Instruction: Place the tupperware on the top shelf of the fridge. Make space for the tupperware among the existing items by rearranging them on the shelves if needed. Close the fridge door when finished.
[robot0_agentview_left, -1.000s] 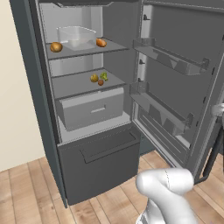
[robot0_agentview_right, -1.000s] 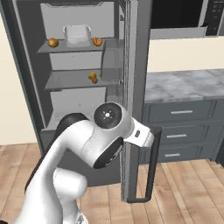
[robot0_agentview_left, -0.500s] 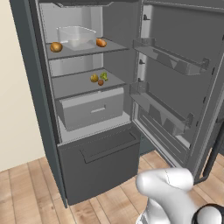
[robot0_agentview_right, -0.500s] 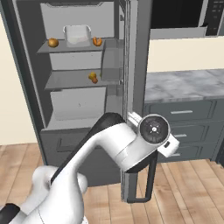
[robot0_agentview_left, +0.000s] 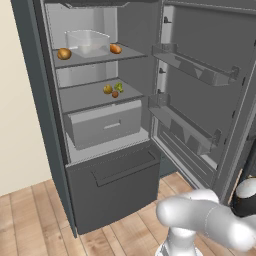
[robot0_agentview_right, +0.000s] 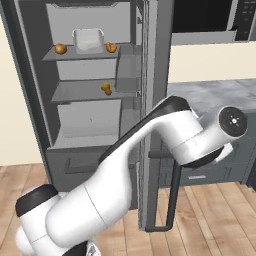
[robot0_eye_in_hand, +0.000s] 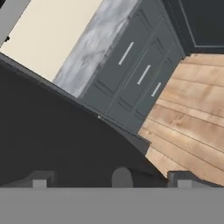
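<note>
Tupperware (robot0_agentview_left: 88, 42) sitting on the top shelf (robot0_agentview_left: 95, 58) of my open fridge (robot0_agentview_left: 100, 125), orange-brown items either side, fridge door (robot0_agentview_left: 210, 95) swung wide, my fingers (robot0_eye_in_hand: 111, 179) spread apart against the door's dark outer face, gripping nothing.

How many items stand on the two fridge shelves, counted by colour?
Translucent whitish: 1, the tupperware on the top shelf.
Orange-brown: 2, one left and one right of the tub.
Yellow: 1, lower shelf.
Green: 1, lower shelf.
Red: 1, lower shelf.
Total: 6.
</note>
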